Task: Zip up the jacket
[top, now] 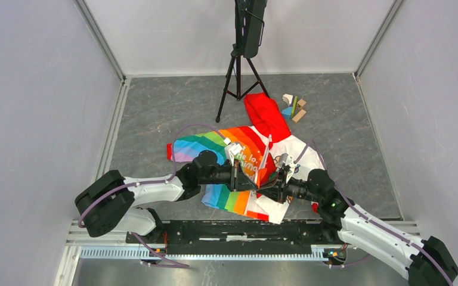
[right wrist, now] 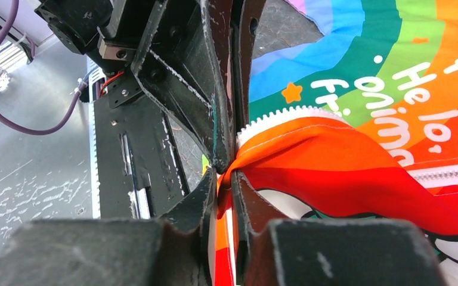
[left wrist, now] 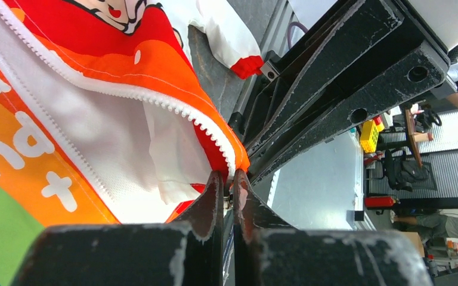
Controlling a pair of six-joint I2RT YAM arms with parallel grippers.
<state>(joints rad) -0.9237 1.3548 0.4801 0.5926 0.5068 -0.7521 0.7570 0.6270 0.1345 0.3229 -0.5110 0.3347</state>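
The jacket [top: 247, 149] lies on the grey floor with its red hood [top: 266, 113] at the back. Its rainbow half [top: 206, 148] is on the left and its white half [top: 301, 152] on the right. The white zipper [left wrist: 173, 106] is open, its two toothed rows apart. My left gripper [top: 239, 174] is shut on the lower end of a zipper edge [left wrist: 228, 176], and a small metal piece shows between the fingers. My right gripper [top: 278, 179] is shut on the orange-red front edge [right wrist: 223, 179] right next to it. The left fingers [right wrist: 220, 89] meet mine tip to tip in the right wrist view.
A black tripod [top: 238, 71] with a camera stands at the back centre. Several small wooden blocks [top: 294, 107] lie beside the hood. White walls enclose the floor on three sides. The arms' base rail [top: 244, 229] runs along the near edge.
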